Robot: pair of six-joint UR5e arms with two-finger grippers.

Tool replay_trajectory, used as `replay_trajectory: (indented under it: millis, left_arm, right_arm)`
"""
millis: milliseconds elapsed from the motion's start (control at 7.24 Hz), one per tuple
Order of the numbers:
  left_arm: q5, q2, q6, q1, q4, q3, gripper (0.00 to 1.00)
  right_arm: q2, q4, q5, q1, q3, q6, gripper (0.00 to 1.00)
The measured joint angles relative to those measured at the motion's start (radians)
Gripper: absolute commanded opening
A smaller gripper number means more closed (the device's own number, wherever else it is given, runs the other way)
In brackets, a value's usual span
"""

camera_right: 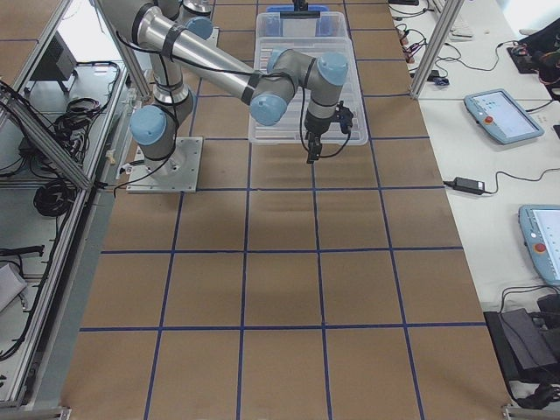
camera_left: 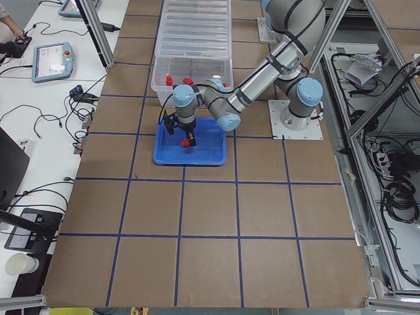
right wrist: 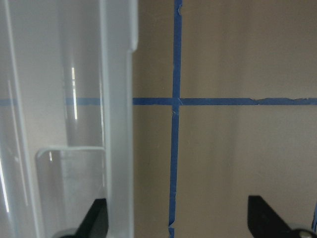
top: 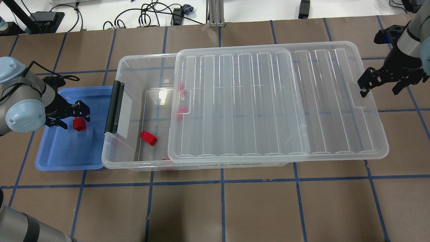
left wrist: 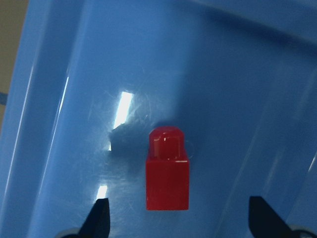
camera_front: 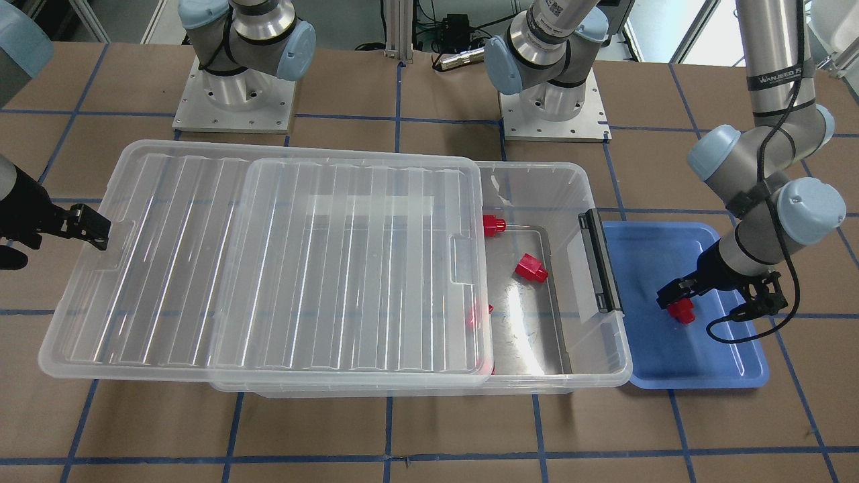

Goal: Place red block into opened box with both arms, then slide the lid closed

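A red block lies on the blue tray, nub pointing away from the wrist camera. My left gripper hangs open over it, a fingertip on either side with clear gaps, also seen in the overhead view. The clear box stands in the middle with its black latch bar toward the tray. The ribbed lid is slid toward my right, so the box's left end is uncovered. My right gripper is open at the lid's far short edge, holding nothing.
One more red block lies in the box's uncovered end, and three show at or through the lid's edge. Brown table with blue tape lines surrounds everything. Both arm bases stand behind the box.
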Motion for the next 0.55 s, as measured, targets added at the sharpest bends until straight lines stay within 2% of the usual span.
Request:
replay_trajectory:
  millis: [138, 276, 552]
  left_arm:
    - [0.004, -0.008, 0.003, 0.000, 0.008, -0.003, 0.19]
    - [0.005, -0.015, 0.004, 0.001, 0.011, -0.005, 0.03]
    - [0.004, -0.012, 0.006, 0.000, 0.015, 0.006, 0.00]
  right_arm:
    - [-0.008, 0.005, 0.001, 0.000, -0.006, 0.004, 1.00]
    - [-0.021, 0.012, 0.005, 0.001, -0.015, 0.009, 1.00]
    - [-0.077, 0.074, 0.008, 0.004, -0.044, 0.020, 1.00]
